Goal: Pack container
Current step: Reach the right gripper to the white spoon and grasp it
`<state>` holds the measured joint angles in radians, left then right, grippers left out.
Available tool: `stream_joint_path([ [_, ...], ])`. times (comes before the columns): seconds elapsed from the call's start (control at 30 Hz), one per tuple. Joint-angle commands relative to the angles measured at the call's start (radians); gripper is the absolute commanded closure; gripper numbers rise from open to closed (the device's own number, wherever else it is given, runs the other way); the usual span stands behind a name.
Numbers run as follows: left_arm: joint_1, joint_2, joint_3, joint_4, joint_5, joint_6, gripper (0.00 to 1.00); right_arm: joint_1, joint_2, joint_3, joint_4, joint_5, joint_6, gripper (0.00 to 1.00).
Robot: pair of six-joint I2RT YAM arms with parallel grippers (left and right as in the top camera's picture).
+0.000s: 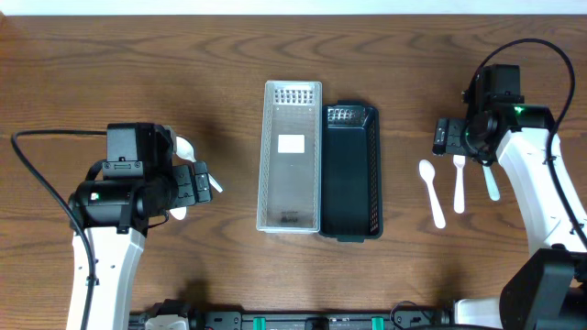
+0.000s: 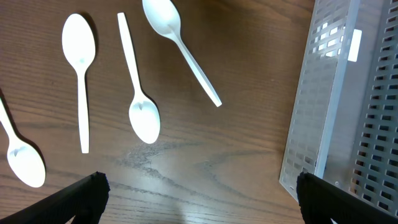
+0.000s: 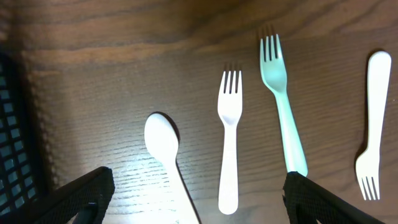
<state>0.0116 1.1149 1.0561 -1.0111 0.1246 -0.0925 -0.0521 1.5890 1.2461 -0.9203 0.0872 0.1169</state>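
Note:
A clear perforated container (image 1: 292, 156) and a black perforated container (image 1: 350, 174) lie side by side at the table's middle. My left gripper (image 1: 197, 181) hovers open and empty over several white spoons. The left wrist view shows its open fingers (image 2: 199, 202), spoons (image 2: 79, 62), (image 2: 140, 106), (image 2: 180, 46) ahead, and the clear container (image 2: 348, 112) at right. My right gripper (image 1: 447, 137) is open and empty above a white spoon (image 1: 431, 192), a white fork (image 1: 459, 183) and a mint fork (image 1: 491, 179). The right wrist view shows its open fingers (image 3: 199, 199), the spoon (image 3: 163, 143) and the white fork (image 3: 229, 143) between them.
The right wrist view also shows the mint fork (image 3: 283, 106), another white fork (image 3: 372, 124) at far right, and the black container's wall (image 3: 12, 143) at the left edge. A further spoon (image 2: 25, 155) lies at the left wrist view's left edge.

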Motion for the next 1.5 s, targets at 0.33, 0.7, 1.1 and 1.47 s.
stream_joint_path([
  [0.33, 0.005, 0.002, 0.023, -0.002, -0.008, 0.008, 0.02, 0.077, 0.203, -0.004, 0.009, -0.016, -0.163, 0.08],
  [0.7, 0.005, 0.002, 0.023, -0.002, -0.008, 0.008, 0.02, 0.097, 0.375, -0.004, 0.039, -0.021, -0.196, 0.06],
  [1.1, 0.005, 0.002, 0.023, -0.002, -0.008, 0.008, 0.02, 0.098, 0.427, -0.005, 0.036, -0.073, -0.207, 0.16],
  [1.47, 0.005, 0.002, 0.023, -0.002, -0.008, 0.009, 0.02, 0.098, 0.427, -0.005, 0.033, -0.073, -0.208, 0.40],
])
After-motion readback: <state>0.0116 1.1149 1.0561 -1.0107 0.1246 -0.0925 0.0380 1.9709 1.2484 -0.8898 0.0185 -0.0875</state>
